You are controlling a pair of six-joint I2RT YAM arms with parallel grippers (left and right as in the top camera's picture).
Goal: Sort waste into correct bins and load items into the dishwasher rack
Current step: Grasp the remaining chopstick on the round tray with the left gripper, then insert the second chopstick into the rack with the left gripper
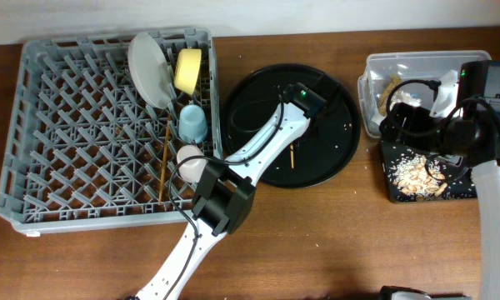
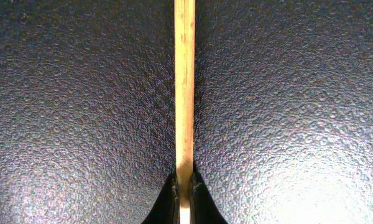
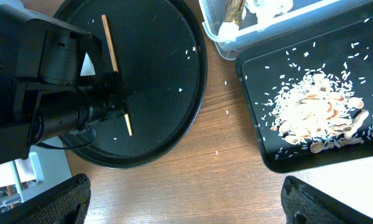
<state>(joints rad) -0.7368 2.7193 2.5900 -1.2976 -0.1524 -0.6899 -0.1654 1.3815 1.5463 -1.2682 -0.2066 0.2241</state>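
Well, the right gripper (image 3: 189, 202) hangs nearest, fingers spread wide, over the table (image 3: 193, 168) beside the shallow black tray (image 3: 256, 78) of crumbs (image 3: 311, 115). Further on, the left gripper (image 2: 184, 193) pinches a chopstick (image 2: 184, 87) lying on the round black tray (image 1: 333, 158); beyond stands the rack (image 1: 67, 125).

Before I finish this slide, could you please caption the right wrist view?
Left gripper grips a chopstick over the round black tray; food scraps lie in the rectangular black tray.
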